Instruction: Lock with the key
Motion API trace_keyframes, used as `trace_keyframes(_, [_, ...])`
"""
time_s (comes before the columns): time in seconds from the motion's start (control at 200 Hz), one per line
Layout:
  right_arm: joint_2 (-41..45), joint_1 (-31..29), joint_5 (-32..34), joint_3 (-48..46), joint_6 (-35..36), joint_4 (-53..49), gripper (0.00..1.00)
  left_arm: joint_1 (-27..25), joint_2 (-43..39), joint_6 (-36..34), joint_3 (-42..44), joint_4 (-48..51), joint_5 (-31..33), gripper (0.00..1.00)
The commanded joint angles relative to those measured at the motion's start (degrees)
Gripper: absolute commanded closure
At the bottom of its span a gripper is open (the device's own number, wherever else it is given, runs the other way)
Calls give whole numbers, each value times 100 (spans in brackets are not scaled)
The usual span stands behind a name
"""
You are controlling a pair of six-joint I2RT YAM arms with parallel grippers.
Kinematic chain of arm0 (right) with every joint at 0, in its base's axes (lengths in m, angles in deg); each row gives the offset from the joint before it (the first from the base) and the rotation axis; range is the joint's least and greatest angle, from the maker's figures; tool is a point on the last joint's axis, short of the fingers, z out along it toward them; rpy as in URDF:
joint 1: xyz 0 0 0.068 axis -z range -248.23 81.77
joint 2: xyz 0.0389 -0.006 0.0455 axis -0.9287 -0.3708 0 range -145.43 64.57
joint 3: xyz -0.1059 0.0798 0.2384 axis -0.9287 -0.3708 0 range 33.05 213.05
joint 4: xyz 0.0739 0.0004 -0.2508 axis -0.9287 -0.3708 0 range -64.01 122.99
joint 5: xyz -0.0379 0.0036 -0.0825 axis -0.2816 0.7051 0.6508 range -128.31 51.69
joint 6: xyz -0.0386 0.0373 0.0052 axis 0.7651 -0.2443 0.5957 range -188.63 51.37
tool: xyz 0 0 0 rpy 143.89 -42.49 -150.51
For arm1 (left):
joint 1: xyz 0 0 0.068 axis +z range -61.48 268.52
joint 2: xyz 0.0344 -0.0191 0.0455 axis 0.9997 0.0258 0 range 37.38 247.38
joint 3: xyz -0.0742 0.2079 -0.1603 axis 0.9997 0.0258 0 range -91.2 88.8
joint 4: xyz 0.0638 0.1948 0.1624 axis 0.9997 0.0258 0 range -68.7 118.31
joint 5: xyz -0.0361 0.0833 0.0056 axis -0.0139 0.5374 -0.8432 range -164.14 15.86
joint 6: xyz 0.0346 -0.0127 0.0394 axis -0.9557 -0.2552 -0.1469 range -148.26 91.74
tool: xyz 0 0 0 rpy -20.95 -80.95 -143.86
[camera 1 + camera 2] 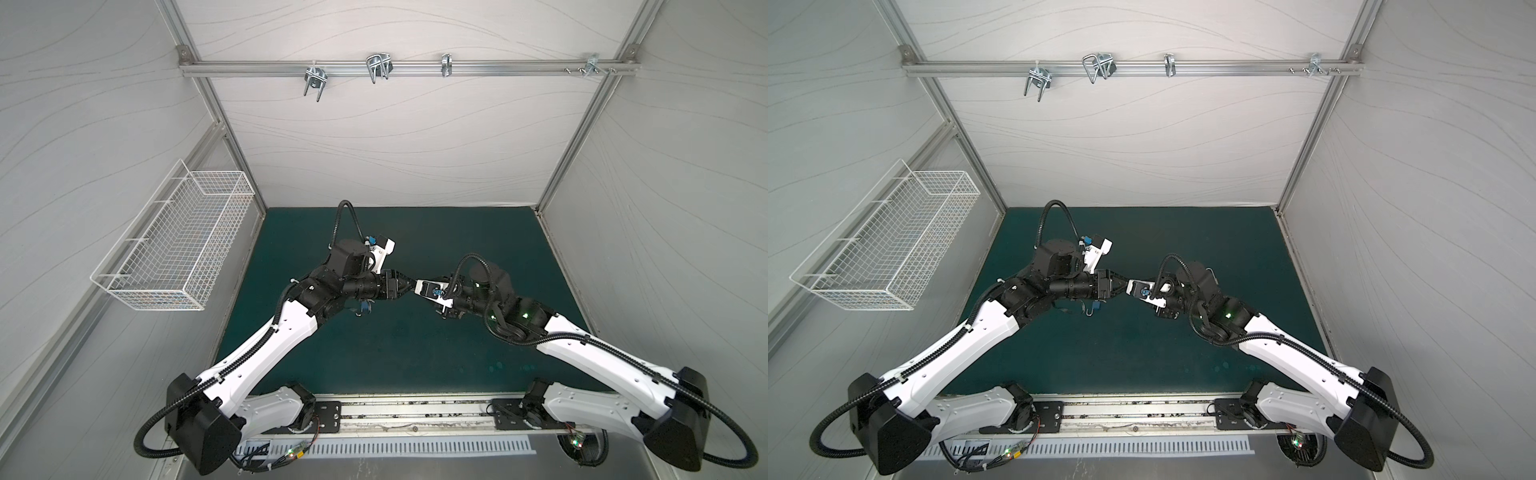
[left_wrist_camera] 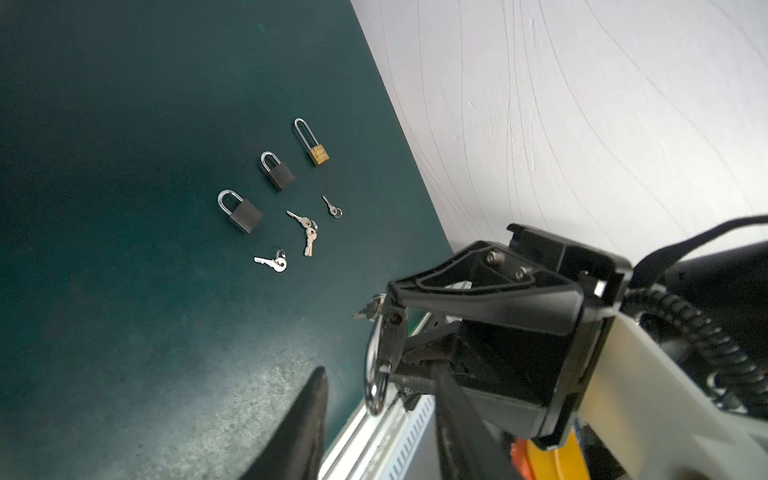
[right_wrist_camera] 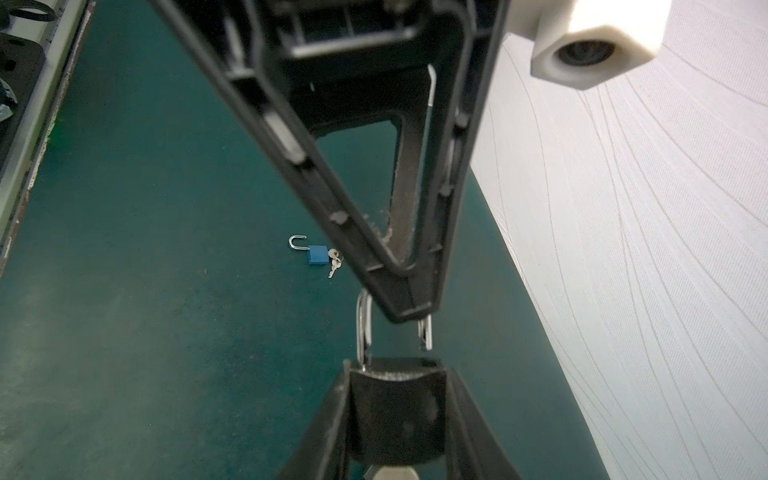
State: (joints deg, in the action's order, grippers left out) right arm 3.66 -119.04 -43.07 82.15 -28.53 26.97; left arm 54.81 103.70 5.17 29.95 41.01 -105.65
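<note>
Pinching the padlock [image 3: 397, 415] by its body, the right tool [image 3: 399, 370] holds probably slick, stiff metal; the left tool [image 1: 405, 287] closure is unclear.

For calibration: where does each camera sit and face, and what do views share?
Top views: stereo pair overhead, looking down and forward onto the dark green mat; left arm, right arm show.
Left wrist: on the left arm, facing three padlocks and loose silver keys; own black finger, right hand show.
Right wrist: on the right arm, facing its hand clamped on a dark padlock; left hand opposite.
Shared: both top views and right wrist show the blue padlock.
</note>
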Motion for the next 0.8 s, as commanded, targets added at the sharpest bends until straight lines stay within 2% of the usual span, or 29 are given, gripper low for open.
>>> trace_keyframes(0.0, [175,-59,27,108,53,120,100,-28,124,-81,-294,-81,-17,68])
trace_keyframes(0.335, [139,-61,19,131,34,118,100,-45,140,-51,-278,-161,-59,89])
trace_keyframes(0.425, [157,-61,-17,125,-14,145,100,-61,93,-137,-245,-168,-89,100])
trace_keyframes(0.54, [163,-62,-70,137,-101,161,100,-82,-37,-317,-150,-298,-249,100])
trace_keyframes(0.795, [290,-52,-8,64,-276,405,100,-111,-306,-643,-22,-50,-167,100])
